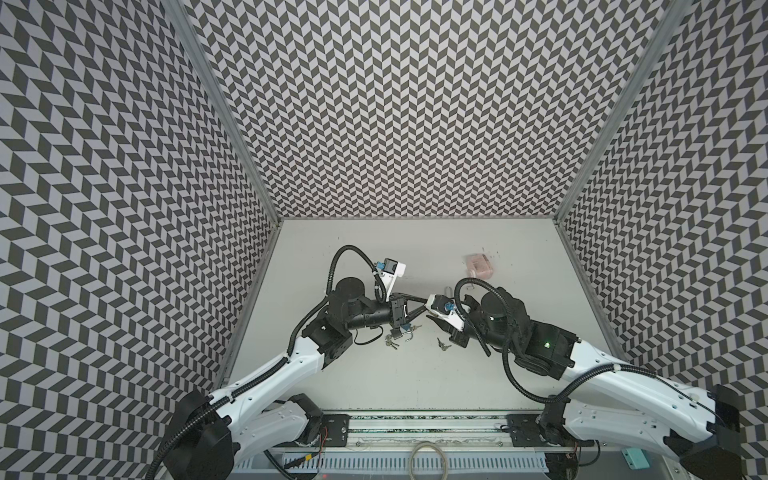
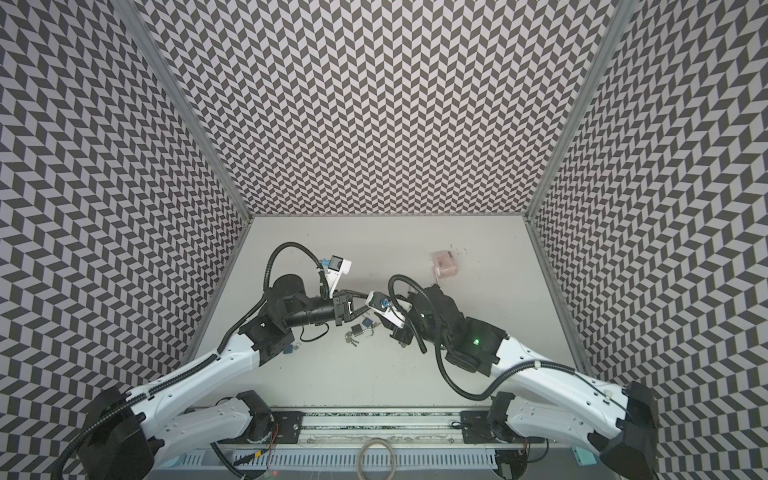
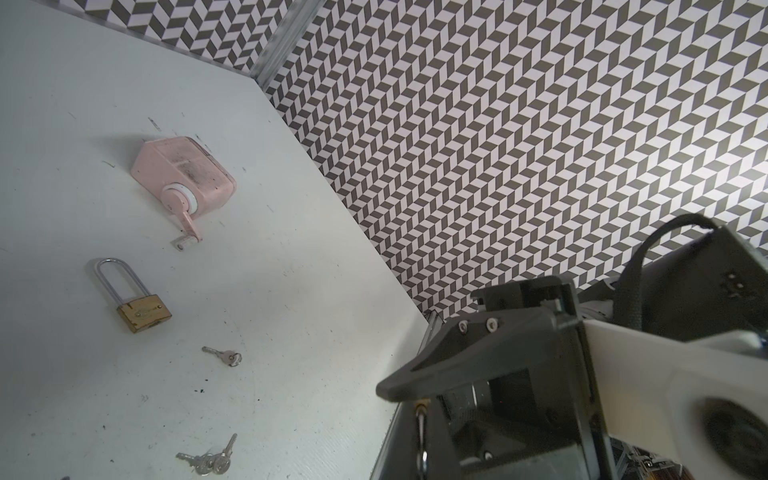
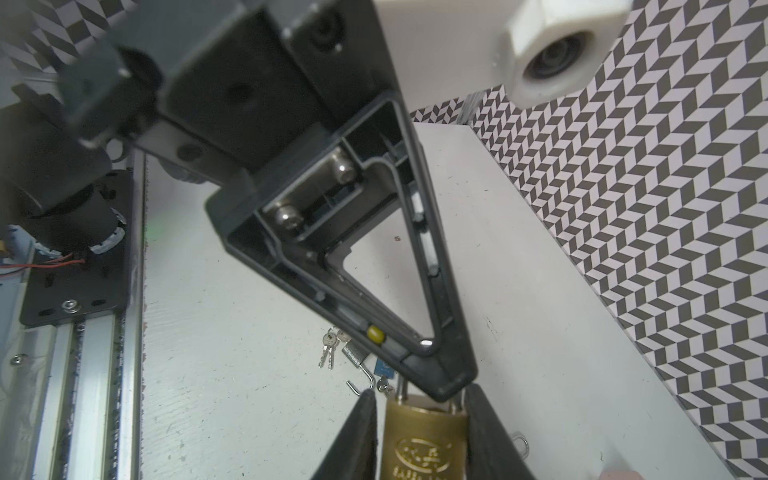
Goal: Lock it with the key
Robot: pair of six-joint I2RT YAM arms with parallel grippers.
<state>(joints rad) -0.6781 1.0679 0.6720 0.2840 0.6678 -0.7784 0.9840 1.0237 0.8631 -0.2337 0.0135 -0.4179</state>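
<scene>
Chevron-papered walls (image 1: 415, 104) box in a scuffed white table (image 1: 374, 257). In both top views a pink box (image 1: 480, 265) lies toward the back. Nearer the robot's base from it, toward the left arm's side, the left gripper (image 1: 424, 304) meets the right arm's white camera mount (image 1: 442, 309), which hides what sits between them. Farther from the pink box lie a small silver padlock (image 1: 404, 335) with its shackle swung open, a key bunch (image 1: 392, 343) and a key pair (image 1: 441, 344). In the left wrist view a long-shackle padlock (image 3: 143, 318) lies flat near the pink box's crank (image 3: 187, 216), shackle toward it, with a single key (image 3: 222, 356) farther off. In the right wrist view the right gripper (image 4: 419, 392) presses its rough black fingers (image 4: 357, 432) on both flanks of a held brass padlock (image 4: 424, 451). The stamped face is to the camera, the long axis runs along the fingers, and the steel shackle points away at the left gripper's tip. That gripper's jaws are pressed together; whether they pinch the shackle cannot be told.
</scene>
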